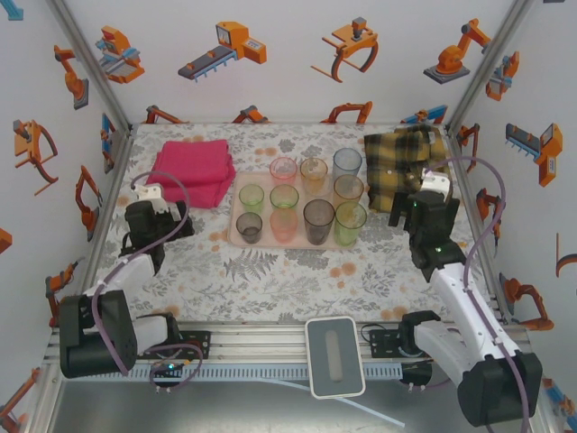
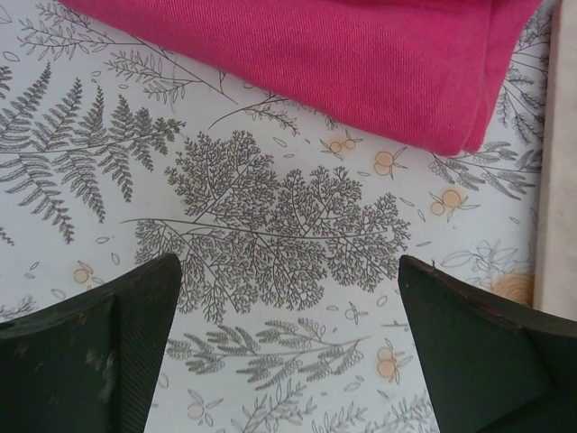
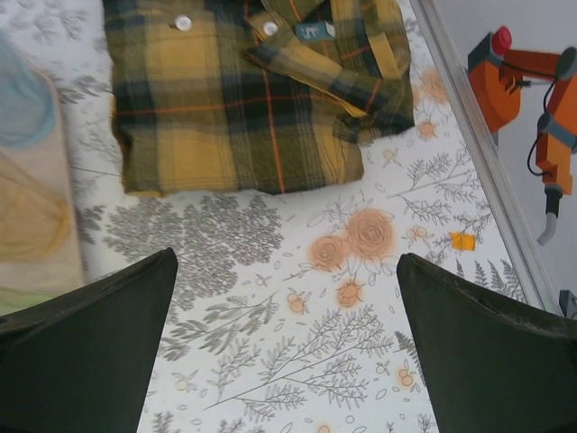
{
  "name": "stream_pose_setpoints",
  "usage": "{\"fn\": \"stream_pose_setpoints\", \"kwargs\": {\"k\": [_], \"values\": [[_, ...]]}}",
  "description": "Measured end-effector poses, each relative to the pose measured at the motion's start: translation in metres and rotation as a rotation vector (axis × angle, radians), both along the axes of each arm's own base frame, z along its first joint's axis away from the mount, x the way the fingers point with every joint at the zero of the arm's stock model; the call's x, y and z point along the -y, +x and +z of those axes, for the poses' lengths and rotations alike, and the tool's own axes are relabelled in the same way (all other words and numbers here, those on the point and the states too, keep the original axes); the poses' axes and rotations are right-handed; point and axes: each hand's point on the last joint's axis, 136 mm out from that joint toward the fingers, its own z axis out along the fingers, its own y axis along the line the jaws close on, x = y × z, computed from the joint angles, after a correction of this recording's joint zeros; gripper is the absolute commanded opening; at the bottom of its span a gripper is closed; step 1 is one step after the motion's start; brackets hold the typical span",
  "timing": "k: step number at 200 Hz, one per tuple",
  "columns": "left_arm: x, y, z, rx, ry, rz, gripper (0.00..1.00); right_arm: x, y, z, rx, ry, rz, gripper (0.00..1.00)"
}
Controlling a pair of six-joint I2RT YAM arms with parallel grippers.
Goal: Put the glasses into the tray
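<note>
The pale pink tray lies mid-table with several glasses standing on it, among them a smoky grey one, a green one and a bluish one. My left gripper hovers left of the tray, open and empty. In the left wrist view its fingers spread over bare tablecloth, with the tray's edge at the right. My right gripper is right of the tray, also open and empty. The right wrist view has the tray at its left, with blurred blue and orange glasses.
A folded magenta towel lies back left, just ahead of my left gripper. A yellow-black plaid shirt lies back right, ahead of my right gripper. Enclosure walls ring the table; a metal frame bar runs at the right.
</note>
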Motion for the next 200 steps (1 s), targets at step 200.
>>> {"fn": "stream_pose_setpoints", "kwargs": {"k": [200], "values": [[-0.002, 0.029, -0.015, 0.219, -0.007, 0.000, 0.97, 0.023, 0.006, -0.082, 0.139, 0.008, -0.039, 0.99]]}}
